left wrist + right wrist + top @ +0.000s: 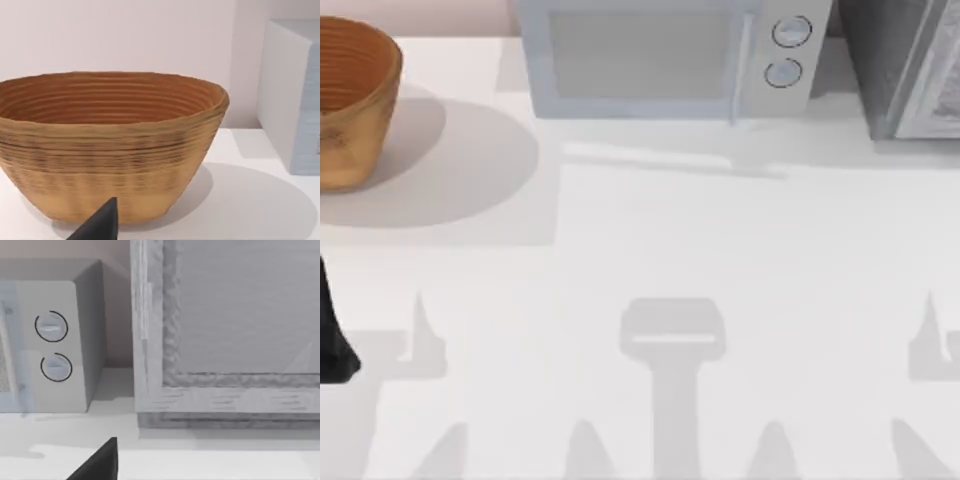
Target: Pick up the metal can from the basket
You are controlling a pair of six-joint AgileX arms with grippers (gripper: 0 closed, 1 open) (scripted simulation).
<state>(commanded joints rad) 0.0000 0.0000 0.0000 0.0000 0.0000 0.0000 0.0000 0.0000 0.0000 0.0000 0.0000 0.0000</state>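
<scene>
The basket (350,100) is a round orange-brown bowl with ribbed walls, standing at the table's far left corner. In the left wrist view the basket (105,145) is seen close and side-on, so its floor is hidden behind the near wall. The metal can is hidden from view. My left gripper (100,227) shows as a dark wedge just in front of the basket's base, and a black part of the left arm (332,340) sits at the table's left edge. My right gripper (100,462) shows as a dark wedge low over the table on the right side.
A white microwave (660,60) with two round knobs stands at the back middle, right of the basket. A grey textured cabinet (910,65) fills the back right corner; the right wrist view faces the cabinet (225,340) and the microwave (55,345).
</scene>
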